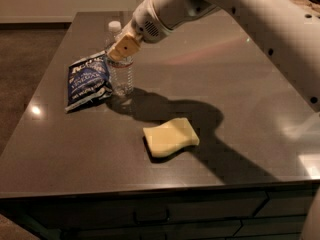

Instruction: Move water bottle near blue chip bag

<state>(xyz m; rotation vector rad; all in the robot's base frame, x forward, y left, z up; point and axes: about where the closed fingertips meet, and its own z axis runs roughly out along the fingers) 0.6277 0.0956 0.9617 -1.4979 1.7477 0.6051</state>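
Note:
The water bottle (120,74) stands upright on the dark table, clear and ribbed with a white cap and a thin reddish band. Its base is right beside the right edge of the blue chip bag (88,81), which lies flat at the left with white lettering. My gripper (121,49) comes in from the upper right on a white arm, and its tan fingers (126,46) are around the bottle's upper body, just under the cap.
A pale yellow sponge (170,136) lies on the table (240,84) in front of the bottle, toward the near edge. The white arm (235,9) crosses the upper right. The table's left and front edges drop to the floor.

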